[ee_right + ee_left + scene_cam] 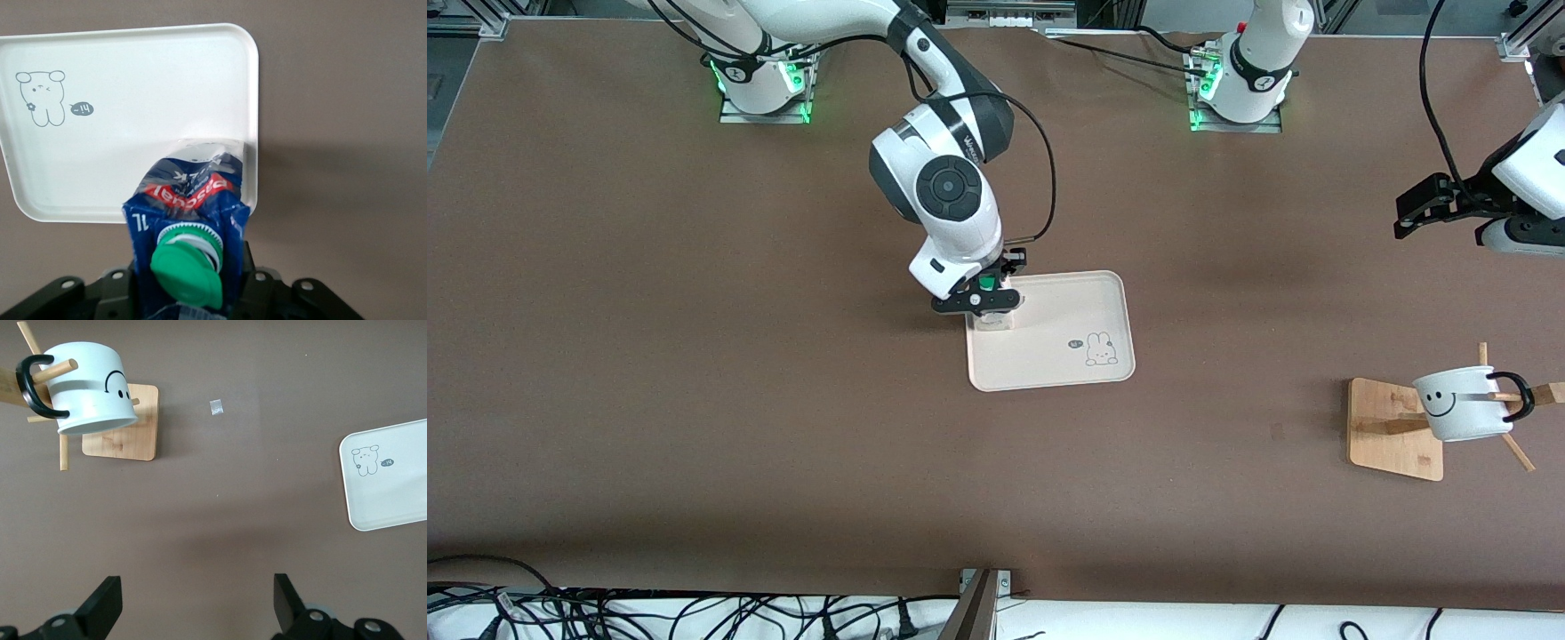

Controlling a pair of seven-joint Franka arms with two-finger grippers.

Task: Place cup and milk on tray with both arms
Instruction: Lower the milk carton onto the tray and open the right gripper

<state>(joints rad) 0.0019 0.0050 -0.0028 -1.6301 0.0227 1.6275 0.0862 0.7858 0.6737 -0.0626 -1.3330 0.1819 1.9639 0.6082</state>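
Observation:
My right gripper is opening around the milk, a dark blue carton with a green cap. The carton stands upright at the corner of the cream tray toward the right arm's end, farther from the front camera. In the right wrist view the carton stands by the tray's rim. The white smiley cup hangs by its black handle on a wooden rack peg. My left gripper is open and empty, up over bare table at the left arm's end. The cup and tray show in its wrist view.
The rack's wooden base lies under the cup, with pegs sticking out. A small pale scrap lies on the table between rack and tray. Cables run along the table's front edge.

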